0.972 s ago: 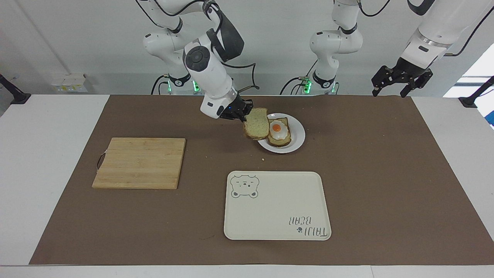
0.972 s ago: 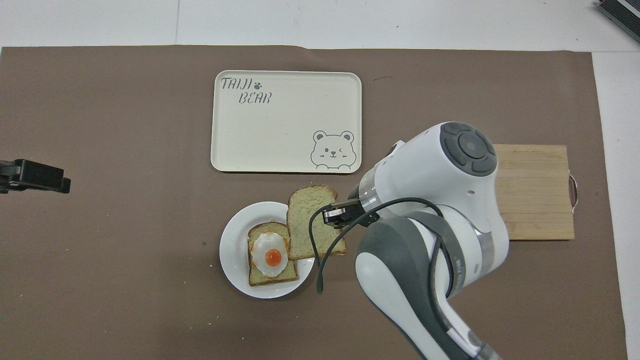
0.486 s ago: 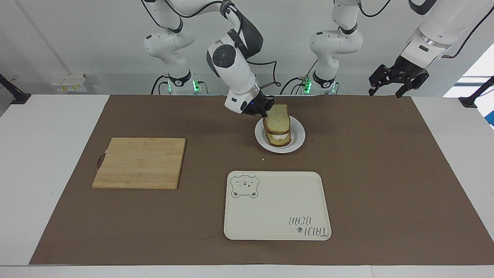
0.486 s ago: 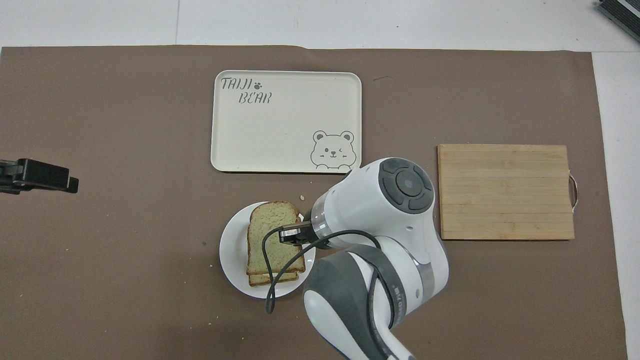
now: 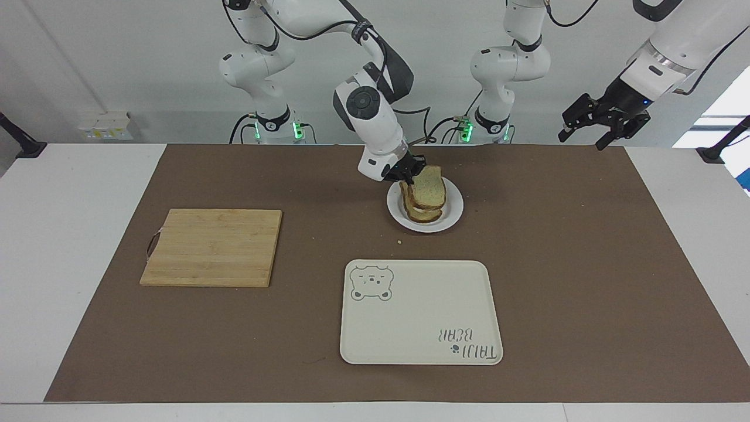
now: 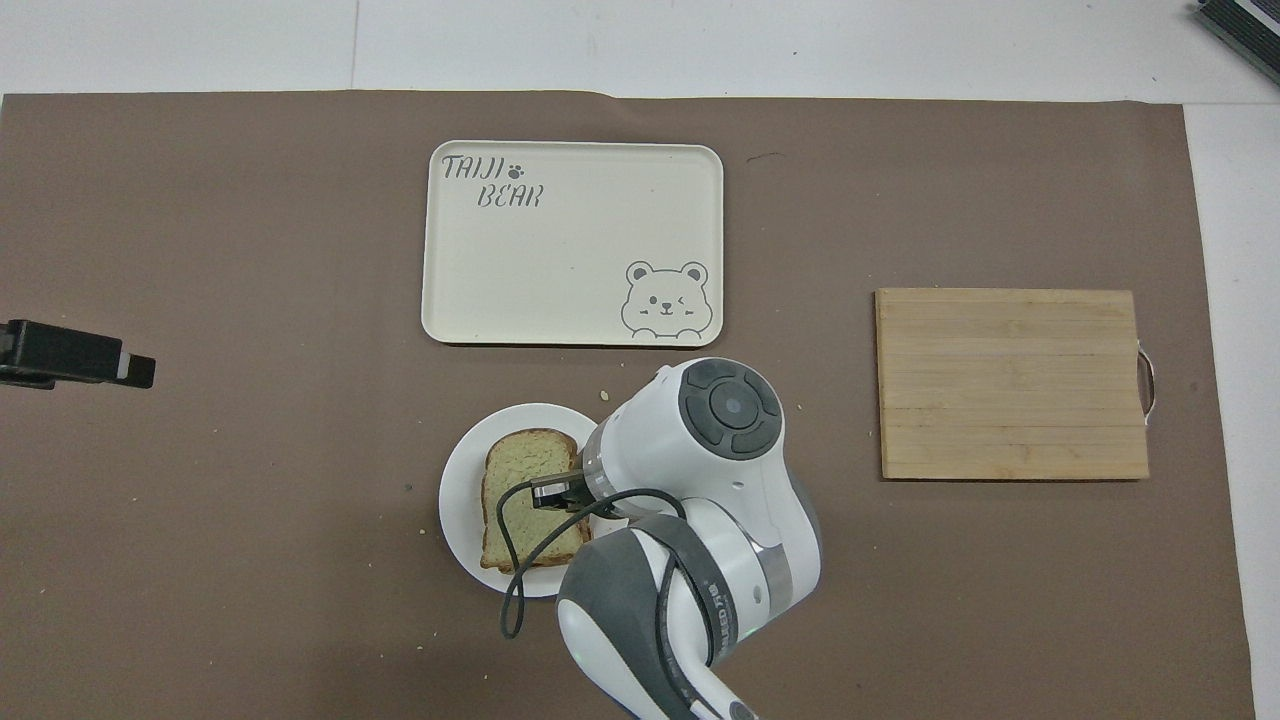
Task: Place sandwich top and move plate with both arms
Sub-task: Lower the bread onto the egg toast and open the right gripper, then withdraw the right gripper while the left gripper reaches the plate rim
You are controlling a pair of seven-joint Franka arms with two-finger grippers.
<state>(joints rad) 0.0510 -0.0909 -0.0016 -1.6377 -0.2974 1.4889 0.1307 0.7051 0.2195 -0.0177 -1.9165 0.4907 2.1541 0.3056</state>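
Observation:
The plate (image 5: 454, 213) (image 6: 459, 498), small, round and white, sits on the brown mat near the robots. My right gripper (image 5: 412, 170) (image 6: 556, 493) is over the plate's edge at the right arm's end and is shut on the sandwich top (image 5: 431, 191) (image 6: 524, 487). That pale slice hangs tilted just above the lower bread slice (image 5: 423, 215); the egg is hidden beneath it. Whether the two slices touch I cannot tell. My left gripper (image 5: 606, 122) waits open and raised over the table's edge at the left arm's end.
A cream tray (image 5: 419, 310) (image 6: 570, 245) with a bear drawing lies farther from the robots than the plate. A wooden cutting board (image 5: 211, 247) (image 6: 1010, 385) lies toward the right arm's end. A few crumbs dot the mat beside the plate.
My right gripper has carried the sandwich top from beside the plate to over the egg slice, covering the egg. The left gripper has turned slightly.

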